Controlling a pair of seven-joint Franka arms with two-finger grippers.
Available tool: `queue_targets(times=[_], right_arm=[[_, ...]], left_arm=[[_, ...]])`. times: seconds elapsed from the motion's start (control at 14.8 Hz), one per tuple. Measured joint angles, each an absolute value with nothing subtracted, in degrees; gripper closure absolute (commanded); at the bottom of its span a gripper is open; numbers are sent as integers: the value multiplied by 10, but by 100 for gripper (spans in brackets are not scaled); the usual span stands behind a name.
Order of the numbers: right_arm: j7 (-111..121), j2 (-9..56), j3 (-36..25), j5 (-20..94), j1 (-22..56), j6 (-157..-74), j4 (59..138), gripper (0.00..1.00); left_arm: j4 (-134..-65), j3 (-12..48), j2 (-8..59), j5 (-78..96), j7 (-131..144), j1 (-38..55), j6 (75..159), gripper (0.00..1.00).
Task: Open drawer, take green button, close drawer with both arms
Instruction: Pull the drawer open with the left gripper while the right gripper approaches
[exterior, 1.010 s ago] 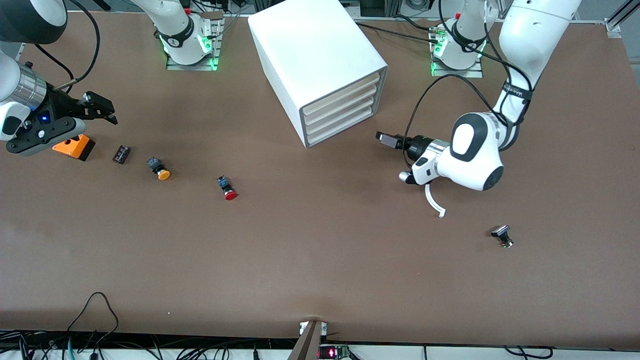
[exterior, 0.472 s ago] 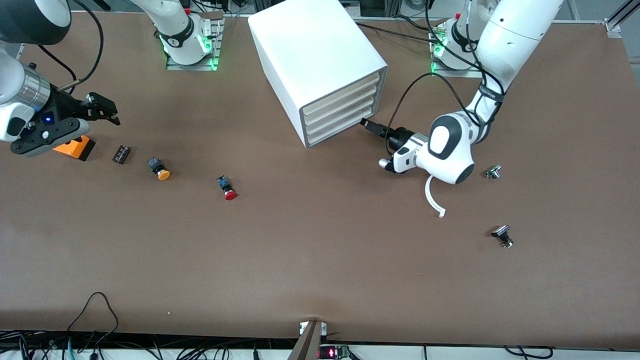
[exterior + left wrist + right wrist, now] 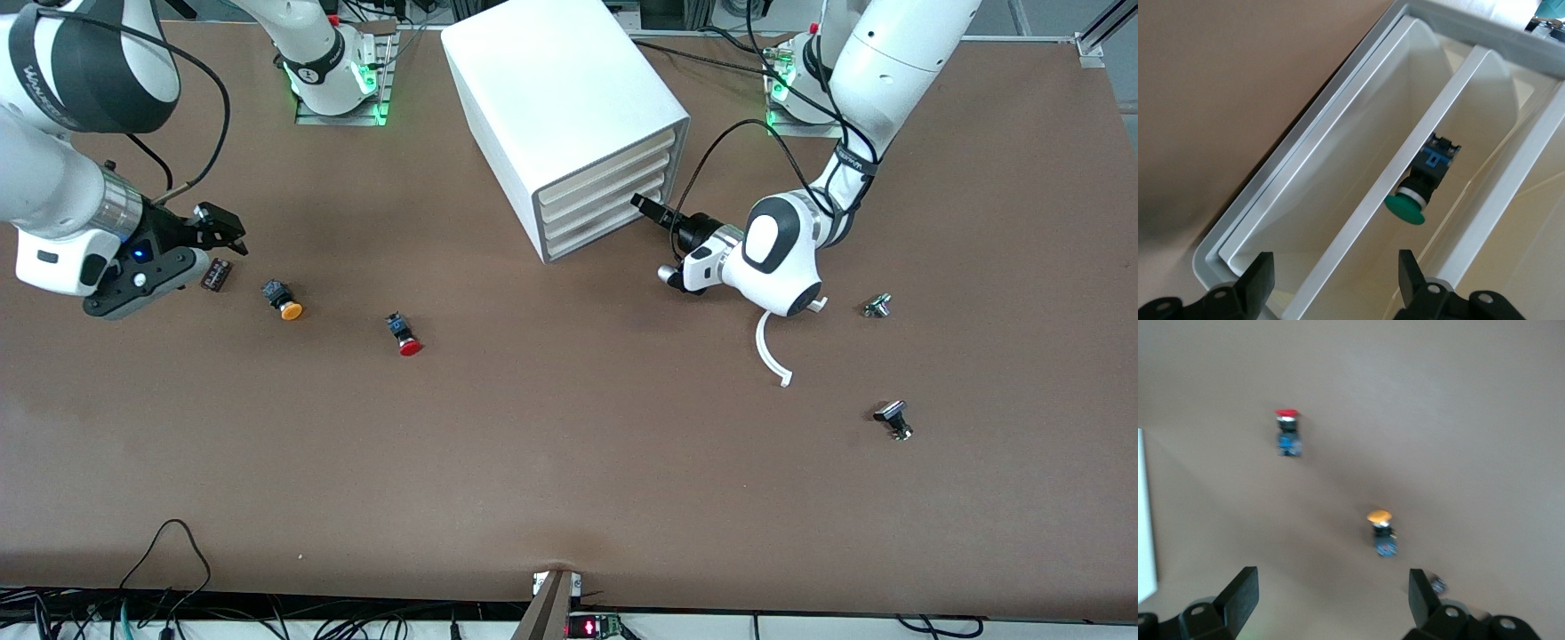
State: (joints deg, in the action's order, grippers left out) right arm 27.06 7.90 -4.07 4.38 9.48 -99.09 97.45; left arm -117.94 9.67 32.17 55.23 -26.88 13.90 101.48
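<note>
Two arms had moved since the picture from a second before. The left gripper (image 3: 642,203) had been out over the bare table (image 3: 569,444). Now it was right at the front of the white cabinet (image 3: 551,89), low down by the drawer (image 3: 605,233), near the middle of the picture. Its claw (image 3: 1335,260) was wide, with nothing held, and a white drawer edge ran between its fingers. The right gripper (image 3: 224,229) had come in from the edge of the picture. It hung over the small black part (image 3: 216,276), and its claw (image 3: 1331,577) was wide and held nothing.

A little silver part (image 3: 877,305) that the left arm had hidden now showed.

The button (image 3: 1411,200) with the green cap lay inside the cabinet, in one of the trays. I could not tell which tray.

There was one cabinet with four drawers, all pushed in. There were three buttons: the green one, the red button (image 3: 404,334) and the orange-yellow button (image 3: 283,300). Both of those lay on the table, lower in the picture than the right gripper. There were two silver parts; the second silver part (image 3: 893,418) lay lower in the picture than the first. There was one white curved strip (image 3: 769,356) just below the left arm
</note>
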Motion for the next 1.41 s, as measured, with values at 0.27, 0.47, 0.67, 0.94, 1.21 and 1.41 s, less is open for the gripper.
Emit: queue_targets(times=[0.27,0.47,0.67,0.94,1.21,1.41], right_arm=[[271,114,-37,57,144,-1012,960,0],[271,138,-36,33,194,-1033,933,0],[270,149,-32,38,207,-1049,915,0],[269,151,-23,38,230,-1049,891,0],[267,152,-22,38,266,-1045,882,0],[267,154,-21,38,290,-1055,882,0]], left_arm=[[-1195,99,324,579,-277,145,1028,22],[-1205,109,330,601,-277,157,1058,31],[-1216,116,331,611,-277,168,1080,59],[-1215,119,327,625,-284,167,1075,97],[-1214,117,327,636,-290,163,1070,100],[-1211,102,326,639,-302,160,1067,100]])
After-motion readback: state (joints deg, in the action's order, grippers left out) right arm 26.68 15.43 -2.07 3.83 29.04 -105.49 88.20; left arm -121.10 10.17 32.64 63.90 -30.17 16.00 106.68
